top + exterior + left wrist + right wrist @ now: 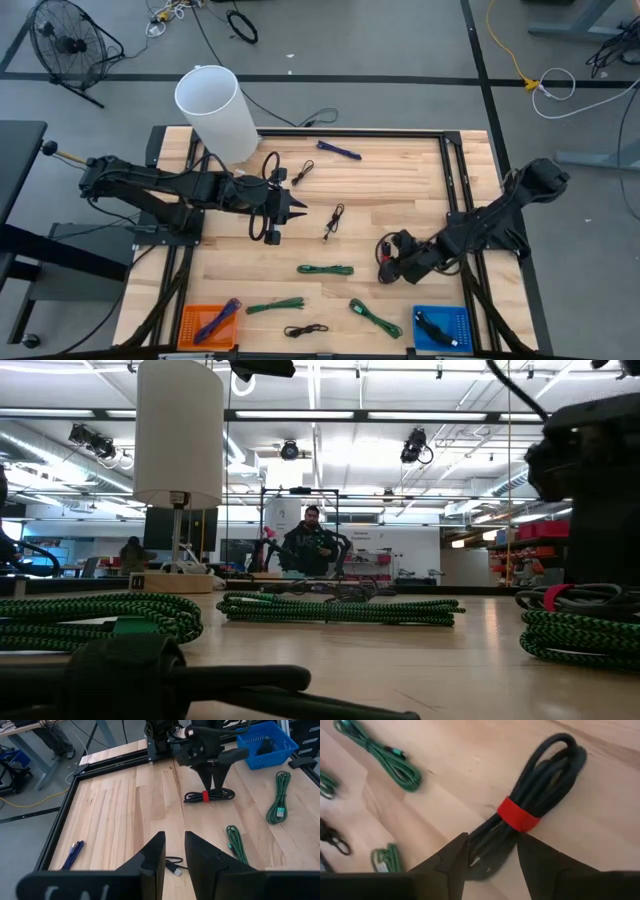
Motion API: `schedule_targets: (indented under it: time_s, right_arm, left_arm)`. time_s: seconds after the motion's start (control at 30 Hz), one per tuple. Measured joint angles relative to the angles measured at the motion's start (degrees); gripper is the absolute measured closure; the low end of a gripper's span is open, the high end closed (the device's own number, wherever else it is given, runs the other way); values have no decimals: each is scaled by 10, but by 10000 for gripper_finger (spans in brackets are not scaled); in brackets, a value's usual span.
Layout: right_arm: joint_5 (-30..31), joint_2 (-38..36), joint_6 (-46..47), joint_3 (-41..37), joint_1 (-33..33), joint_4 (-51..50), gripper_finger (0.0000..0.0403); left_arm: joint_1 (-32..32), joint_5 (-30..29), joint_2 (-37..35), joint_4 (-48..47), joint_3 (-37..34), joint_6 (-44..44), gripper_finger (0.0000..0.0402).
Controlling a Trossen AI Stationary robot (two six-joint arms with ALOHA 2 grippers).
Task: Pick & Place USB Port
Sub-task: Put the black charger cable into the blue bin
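Now the right gripper straddles the black cable with red strap near the table's right edge, fingers parted, not yet clamped; next it must close, then carry it to the blue bin. Left gripper waits mid-table, fingers slightly apart, empty.

The near end of the black cable with the red strap was covered by the right gripper in the right wrist view, so contact could not be judged. A green cable was cut off by that picture's edge. In the low view, a dark blurred object in the foreground could not be identified. The contents of the blue basket and orange basket were a black cable and a purple cable, respectively.
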Motion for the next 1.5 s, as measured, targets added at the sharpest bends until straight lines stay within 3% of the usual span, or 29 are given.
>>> schedule_targets:
  time_s: [0.4, 0.6, 0.7, 0.83, 1.03, 1.23, 1.5]
  right_arm:
    - [7, 2, -38, -45, -24, 48, 234]
    - [13, 46, -64, -44, -32, 78, 238]
    - [3, 63, -66, -42, -37, 77, 272]
    - [-7, 58, -70, -43, -39, 74, 374]
    - [-23, 40, -106, -43, -48, 68, 393]
    - [-55, 5, -140, -1, -51, -33, 393]
    - [-73, -30, -151, 162, -13, -239, 393]
  left_arm:
    - [0, 0, 0, 0, 0, 0, 323]
    - [0, 0, 0, 0, 0, -1, 323]
    - [0, 0, 0, 0, 0, -2, 323]
    - [0, 0, 0, -1, 0, -4, 323]
    - [0, 0, 0, -5, 0, -4, 323]
    - [0, 0, 0, -5, 0, -4, 323]
    - [0, 0, 0, -6, 0, -4, 323]
